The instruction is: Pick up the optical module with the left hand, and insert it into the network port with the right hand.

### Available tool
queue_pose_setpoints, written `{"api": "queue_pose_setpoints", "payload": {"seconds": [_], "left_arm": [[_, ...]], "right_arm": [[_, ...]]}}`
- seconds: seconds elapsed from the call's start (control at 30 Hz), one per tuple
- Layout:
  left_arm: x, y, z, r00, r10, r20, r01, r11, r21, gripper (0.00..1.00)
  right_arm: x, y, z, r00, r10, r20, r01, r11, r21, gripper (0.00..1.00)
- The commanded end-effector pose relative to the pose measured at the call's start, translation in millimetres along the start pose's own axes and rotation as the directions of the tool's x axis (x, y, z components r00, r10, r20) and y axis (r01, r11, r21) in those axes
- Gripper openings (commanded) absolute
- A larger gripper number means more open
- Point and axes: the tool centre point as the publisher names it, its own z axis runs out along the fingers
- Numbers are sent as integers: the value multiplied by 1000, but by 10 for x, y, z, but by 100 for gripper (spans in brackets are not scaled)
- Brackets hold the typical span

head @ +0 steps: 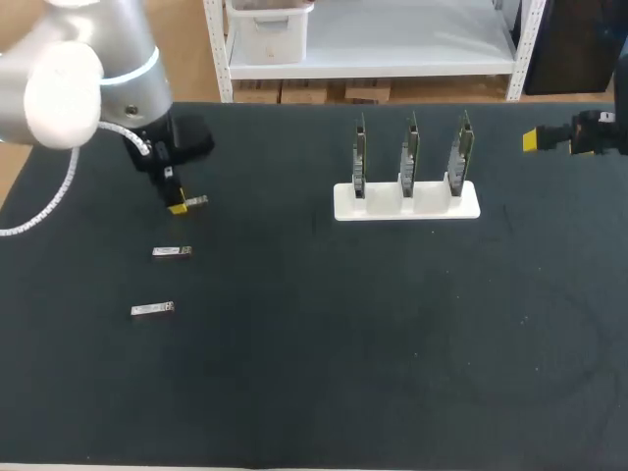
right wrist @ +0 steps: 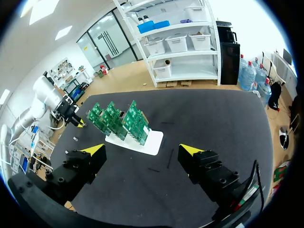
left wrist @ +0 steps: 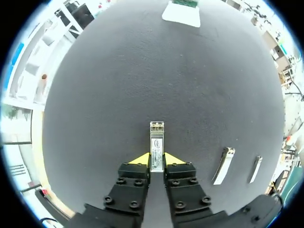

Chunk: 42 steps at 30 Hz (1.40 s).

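A silver optical module [left wrist: 156, 142] lies on the black table between the yellow tips of my left gripper [left wrist: 156, 160], which is shut on its rear end from both sides. In the head view that gripper [head: 180, 204] is at the table's far left, the module [head: 196, 201] sticking out to its right. The network ports are on three upright green circuit boards [head: 407, 155] in a white stand [head: 406, 201] at the middle back. My right gripper [head: 535, 140] hangs at the far right edge, open and empty [right wrist: 142, 151], facing the boards [right wrist: 118, 118].
Two more optical modules [head: 172, 252] [head: 152, 310] lie on the table in front of the left gripper; the left wrist view shows them beside it [left wrist: 223, 165] [left wrist: 255, 168]. The white stand [left wrist: 183, 14] is well to the right of the left gripper.
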Motion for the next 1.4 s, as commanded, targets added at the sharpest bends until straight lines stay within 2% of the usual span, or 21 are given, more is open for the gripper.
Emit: {"api": "queue_pose_setpoints", "payload": {"seconds": [0.03,0.13,0.2,0.23,0.3,0.43,0.5,0.57,0.73,0.87,0.93,1.0,1.1,1.4], "left_arm": [[19,54,-127,998,-28,49,29,999,-18,0],[-43,163,-326,986,-96,134,102,994,-40,0],[-115,268,-528,956,-165,242,180,983,-39,0],[-151,322,-635,932,-203,302,222,974,-32,0],[-223,437,-878,857,-284,430,316,949,-3,0],[-393,595,-1371,673,-367,642,431,900,63,0],[-510,616,-1581,611,-354,708,453,890,55,0],[-659,598,-1776,569,-318,759,450,892,36,0],[-1034,425,-2136,504,-217,836,353,935,30,0],[-1304,256,-2356,435,-153,888,268,963,34,0],[-1412,193,-2426,405,-129,905,227,973,37,0],[-1516,137,-2456,387,-102,916,195,980,26,0],[-1642,61,-2471,339,-92,936,127,991,52,0],[-2134,-153,-2430,303,-40,952,-6,999,44,0]], "right_arm": [[5,7,-2,1000,1,1,-1,1000,4,100],[5,7,-2,1000,1,1,-1,1000,4,100],[5,7,-2,1000,1,1,-1,1000,4,100],[5,7,-2,1000,1,1,-1,1000,4,100],[5,7,-2,1000,1,1,-1,1000,4,100],[5,7,-2,1000,1,1,-1,1000,4,100],[5,7,-2,1000,1,1,-1,1000,4,100],[5,7,-2,1000,1,1,-1,1000,4,100],[5,7,-2,1000,1,1,-1,1000,4,100],[5,7,-2,1000,1,1,-1,1000,4,100],[5,7,-2,1000,1,1,-1,1000,4,100],[5,7,-2,1000,1,1,-1,1000,4,100],[5,7,-2,1000,1,1,-1,1000,4,100],[5,7,-2,1000,1,1,-1,1000,4,100]]}}
